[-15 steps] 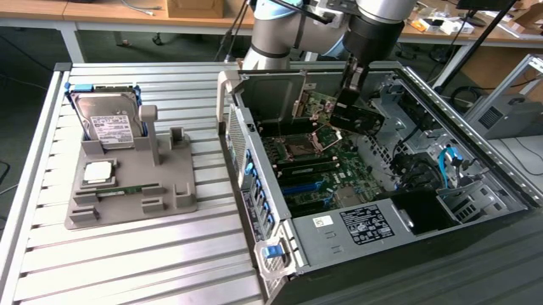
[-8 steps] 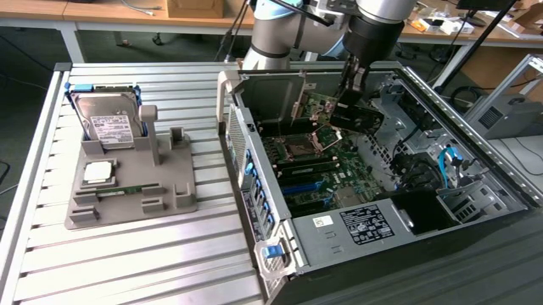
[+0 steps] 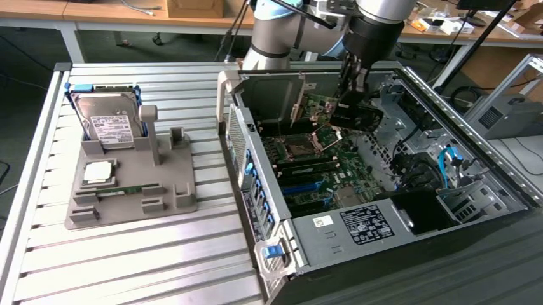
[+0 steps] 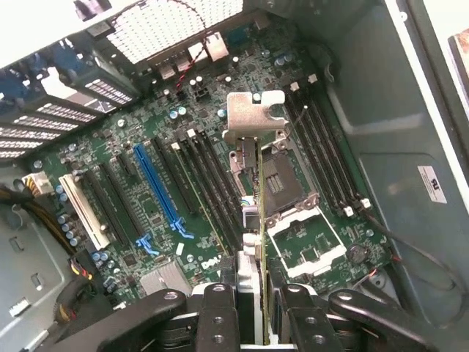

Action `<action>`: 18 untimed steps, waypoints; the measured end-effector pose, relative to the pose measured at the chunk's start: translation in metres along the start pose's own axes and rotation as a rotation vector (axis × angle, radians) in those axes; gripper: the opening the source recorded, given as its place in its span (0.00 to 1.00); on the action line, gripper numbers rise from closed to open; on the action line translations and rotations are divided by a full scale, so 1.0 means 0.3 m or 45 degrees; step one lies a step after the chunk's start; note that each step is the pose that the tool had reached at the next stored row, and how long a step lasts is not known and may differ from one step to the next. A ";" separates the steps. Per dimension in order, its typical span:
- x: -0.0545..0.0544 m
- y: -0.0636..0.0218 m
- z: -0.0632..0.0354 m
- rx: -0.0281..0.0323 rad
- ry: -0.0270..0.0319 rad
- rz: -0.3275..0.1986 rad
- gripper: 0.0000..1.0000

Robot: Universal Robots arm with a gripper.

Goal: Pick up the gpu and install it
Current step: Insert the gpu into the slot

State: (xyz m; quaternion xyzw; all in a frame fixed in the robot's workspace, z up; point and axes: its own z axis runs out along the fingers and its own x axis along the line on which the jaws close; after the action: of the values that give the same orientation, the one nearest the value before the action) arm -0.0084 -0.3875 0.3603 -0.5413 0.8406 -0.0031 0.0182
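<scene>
Black and jointed, the tool [image 4: 261, 312] pinches the gpu [image 4: 261, 220] by its thin edge. The card is held edge-on over the motherboard [image 4: 157, 220] inside the open case [image 3: 339, 238], silvery bracket [image 4: 253, 114] farthest out. It looks light, stiff and fragile, so the bare board edges seem the safest hold.

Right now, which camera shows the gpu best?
The exterior view: the gpu shows its board face, clamped in the gripper over the open computer case. The wrist view gives it edge-on between the fingers, with its silvery bracket over the motherboard.
</scene>
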 end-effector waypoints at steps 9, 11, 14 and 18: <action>0.000 0.000 0.000 -0.0036 -0.0034 -0.134 0.27; 0.000 0.000 0.000 -0.0043 -0.0041 -0.159 0.27; 0.000 0.000 0.000 -0.0053 -0.0049 -0.197 0.27; 0.000 0.000 0.000 -0.0067 -0.0062 -0.245 0.27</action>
State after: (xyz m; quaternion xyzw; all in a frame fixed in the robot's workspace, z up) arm -0.0084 -0.3875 0.3603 -0.6198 0.7846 -0.0014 0.0185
